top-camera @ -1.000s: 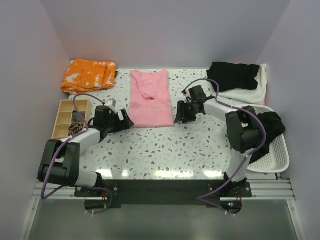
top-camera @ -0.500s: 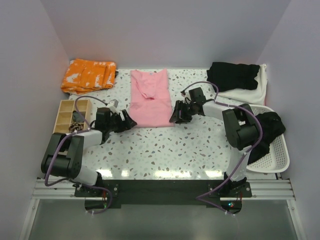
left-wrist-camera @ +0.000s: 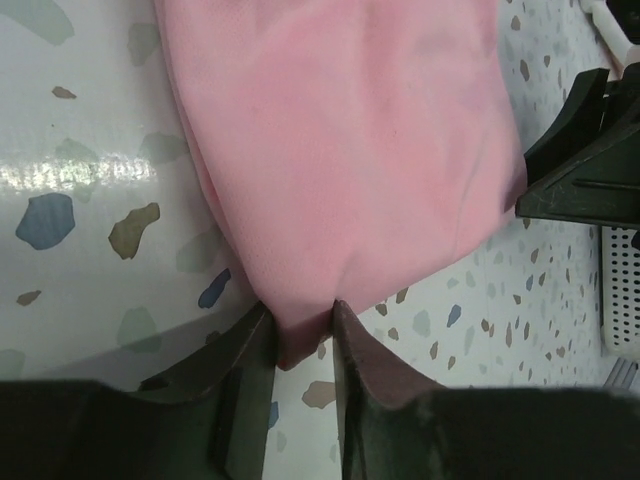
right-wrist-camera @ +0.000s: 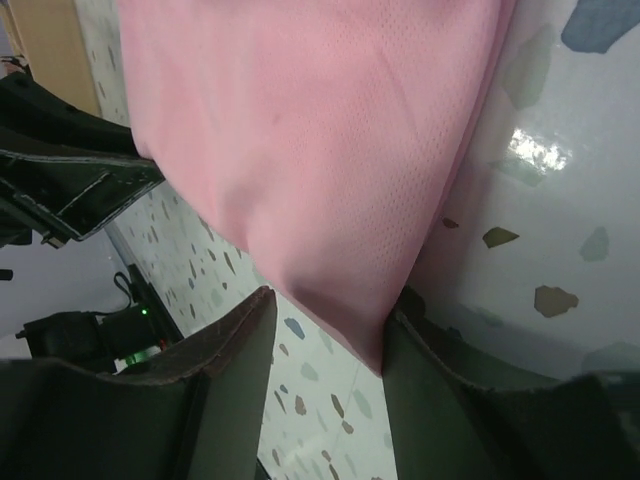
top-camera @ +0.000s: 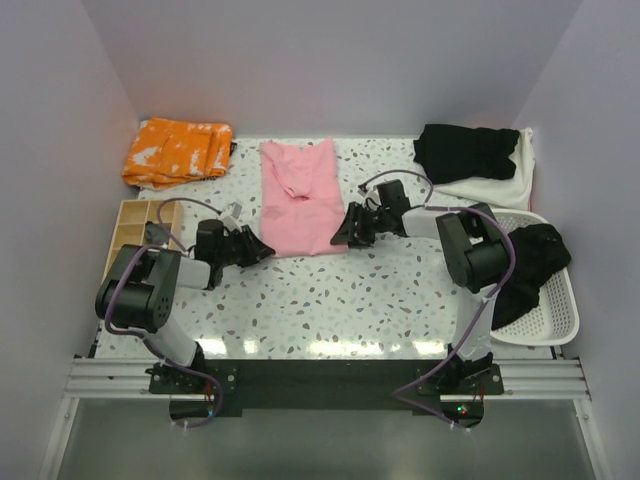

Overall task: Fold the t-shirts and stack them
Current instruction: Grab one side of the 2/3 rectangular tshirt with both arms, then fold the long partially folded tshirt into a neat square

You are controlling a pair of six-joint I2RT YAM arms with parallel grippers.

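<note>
No text, label or number readable here — none.

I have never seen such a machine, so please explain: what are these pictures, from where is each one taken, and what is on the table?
Two robot arms stand at the near edge of a speckled table. The top picture looks down from above. The other two come from cameras on each wrist, looking along the fingers. The left gripper pinches one near corner of the pink t-shirt. The right gripper has the other near corner between its fingers. Also there: an orange cloth, a black t-shirt on an off-white one, a wooden tray, and a white basket holding dark fabric.
</note>
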